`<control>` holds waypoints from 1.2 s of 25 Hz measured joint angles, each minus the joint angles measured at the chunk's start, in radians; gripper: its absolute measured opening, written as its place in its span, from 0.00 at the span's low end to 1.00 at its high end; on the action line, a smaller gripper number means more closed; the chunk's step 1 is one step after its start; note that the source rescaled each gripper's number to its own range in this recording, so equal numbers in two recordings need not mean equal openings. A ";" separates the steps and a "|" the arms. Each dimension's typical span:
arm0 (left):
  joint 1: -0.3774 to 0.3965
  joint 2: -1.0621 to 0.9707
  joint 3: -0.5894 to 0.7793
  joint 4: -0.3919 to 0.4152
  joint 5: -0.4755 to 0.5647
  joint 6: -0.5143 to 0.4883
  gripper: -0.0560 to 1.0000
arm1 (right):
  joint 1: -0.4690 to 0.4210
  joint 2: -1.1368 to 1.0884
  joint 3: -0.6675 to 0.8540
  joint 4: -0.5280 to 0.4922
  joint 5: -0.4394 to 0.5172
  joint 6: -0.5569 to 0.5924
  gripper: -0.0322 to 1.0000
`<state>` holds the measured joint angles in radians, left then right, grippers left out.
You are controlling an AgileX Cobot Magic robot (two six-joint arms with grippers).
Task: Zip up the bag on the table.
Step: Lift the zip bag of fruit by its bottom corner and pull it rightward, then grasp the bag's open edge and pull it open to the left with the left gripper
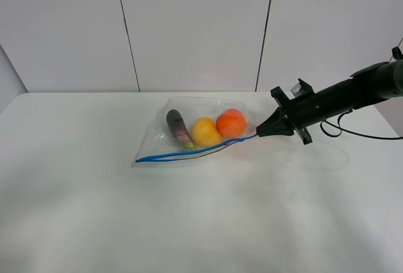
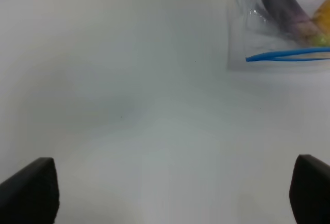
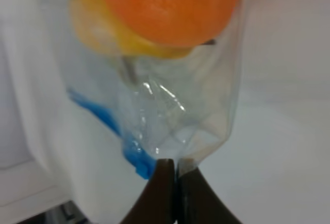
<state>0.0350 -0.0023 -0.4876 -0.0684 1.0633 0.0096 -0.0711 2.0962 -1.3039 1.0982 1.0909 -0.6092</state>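
Overhead view: white table [image 1: 94, 210] before a panelled grey wall [image 1: 195, 27]. The bag [image 1: 156, 139] lies flat just behind the table's middle, with bare tabletop all round it. The one thing at the bag is the right gripper [image 1: 259, 133], reaching in from the right on its black arm [image 1: 340, 100]. A thin cable [image 1: 359, 134] hangs from that arm.

The blue zipper strip [image 1: 189, 153] runs along the bag's near edge. It shows as two lines that part slightly along the middle and meet at the gripper's end.

Contents, left to right in the overhead view: a purple vegetable [image 1: 177, 127], a yellow fruit [image 1: 204, 131] and an orange fruit [image 1: 231, 122]. They touch one another, all inside the clear plastic.

Right wrist view: the gripper's dark fingers [image 3: 164, 193] are pressed together on the clear plastic of the bag's corner, just beside the end of the blue strip (the overhead view shows only the tip meeting that corner). The orange and yellow fruits sit beyond the pinch, blurred.

Left wrist view: only here does the left gripper [image 2: 172, 182] appear. Its fingers [image 2: 31, 193] are spread wide over bare table with nothing between them. The bag's far corner, with the purple vegetable and the strip's other end, lies well apart from it.
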 joint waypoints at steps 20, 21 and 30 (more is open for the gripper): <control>0.000 0.000 0.000 0.000 0.000 0.000 1.00 | 0.103 0.000 -0.073 0.023 0.064 0.003 0.03; 0.000 0.000 0.000 0.000 0.000 0.000 1.00 | 0.104 0.000 -0.074 0.023 0.063 0.006 0.03; 0.000 0.000 0.000 -0.001 0.000 0.000 1.00 | 0.106 0.000 -0.074 0.023 0.041 0.010 0.03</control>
<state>0.0350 -0.0023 -0.4876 -0.0692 1.0633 0.0096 0.0345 2.0962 -1.3776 1.1210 1.1320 -0.5993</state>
